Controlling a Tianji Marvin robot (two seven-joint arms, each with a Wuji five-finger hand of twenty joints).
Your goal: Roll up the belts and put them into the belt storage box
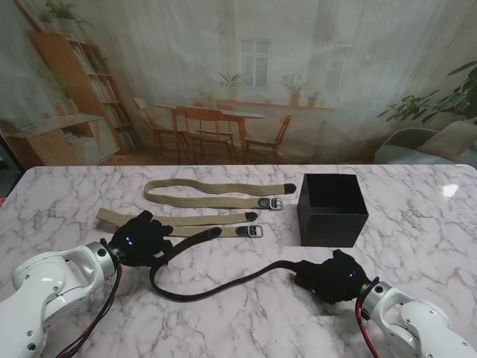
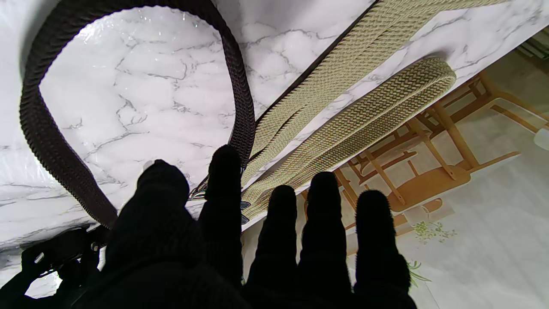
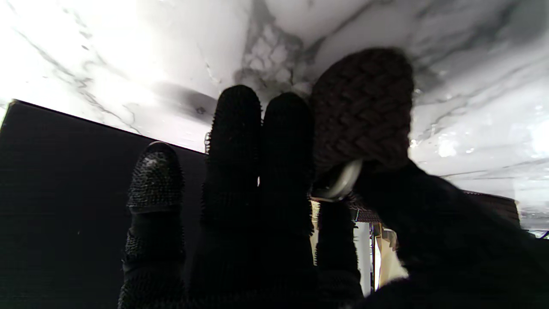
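On marble counter (image 1: 417, 224), white w/ grey veins, glossy, lie three woven belts. Dark brown belt (image 1: 223, 282) snakes across the near-middle part: one end at left hand (image 1: 141, 239), then a wide U-loop toward near edge, then over to right hand (image 1: 332, 277). Two tan belts, both folded double, flat braided weave, w/ metal buckles & dark tips: far tan belt (image 1: 216, 190) sits toward far edge, near tan belt (image 1: 186, 222) just nearer to me, its left end showing past the left hand. Black storage box (image 1: 332, 209), square, matte, open-topped, stands right of the tan belts, just beyond the right hand.

Left hand: black knit glove, palm down, fingers (image 2: 223, 184) spread & mostly straight over belt ends; can't tell if it has hold of anything. Wrist view shows coarse herringbone weave on tan belts & brown loop (image 2: 43, 128) curving round bare marble.

Right hand: fingers (image 3: 236, 141) extended, thumb pinching the brown belt's braided end (image 3: 362, 111) against them, a silver ring of buckle showing at the pinch. Box wall (image 3: 64, 180) just beside the fingers.
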